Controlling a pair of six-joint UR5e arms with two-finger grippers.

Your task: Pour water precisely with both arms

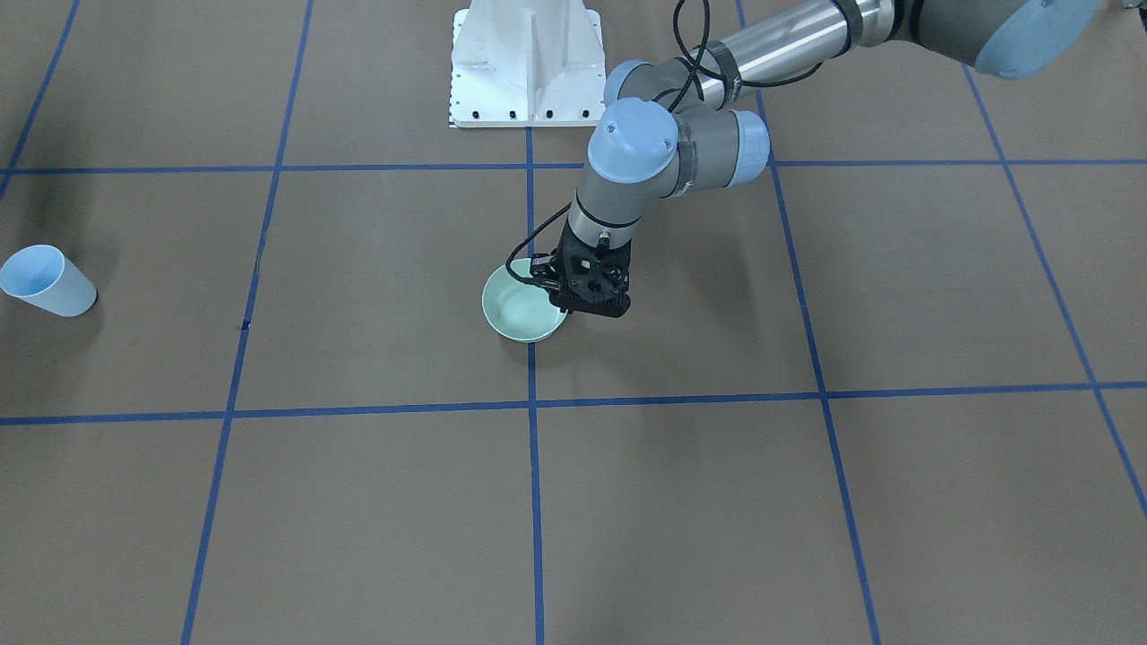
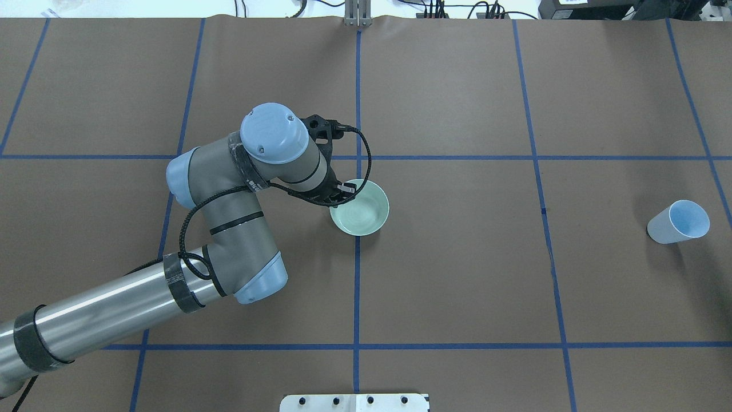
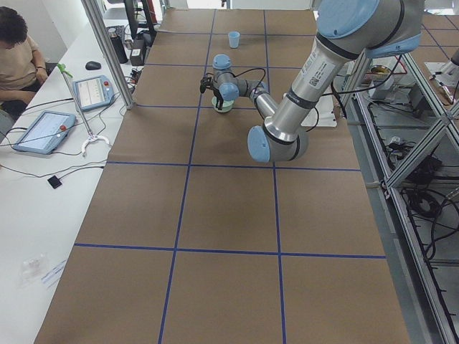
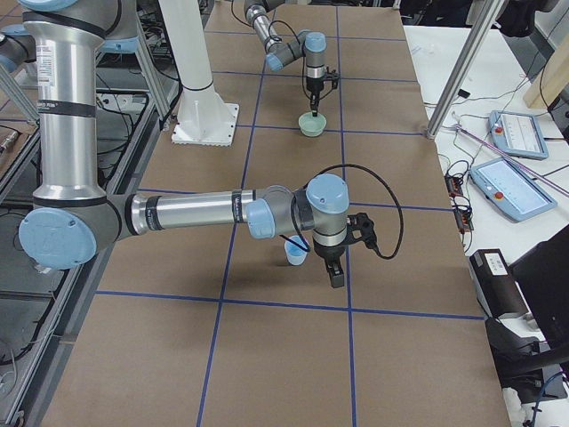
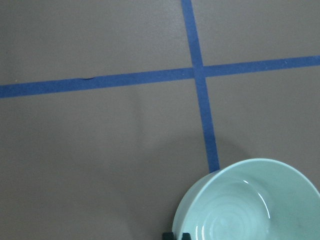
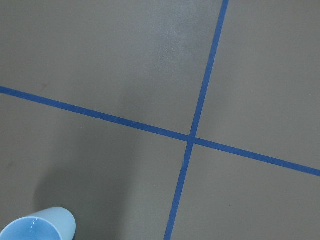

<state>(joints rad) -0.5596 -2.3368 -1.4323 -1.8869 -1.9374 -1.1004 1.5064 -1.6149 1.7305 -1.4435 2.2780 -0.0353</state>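
A pale green bowl (image 1: 522, 312) (image 2: 360, 209) stands upright near the table's middle. My left gripper (image 1: 572, 309) (image 2: 342, 196) comes down on its rim. In the left wrist view the two fingertips (image 5: 168, 235) sit close together at the bowl's (image 5: 250, 205) edge, shut on it. Bright glints show inside the bowl; I cannot tell water from glaze. A light-blue cup (image 1: 47, 282) (image 2: 679, 222) (image 6: 37, 227) stands far off on my right side. My right gripper (image 4: 336, 271) shows only in the exterior right view, beside the cup (image 4: 295, 253); I cannot tell whether it is open.
The white pedestal base (image 1: 526, 63) (image 2: 354, 402) stands at my edge of the table. Blue tape lines (image 2: 357, 274) grid the brown tabletop. An operator (image 3: 18, 57) sits by a side table with tablets (image 3: 41, 130) and a metal pole (image 3: 107, 50).
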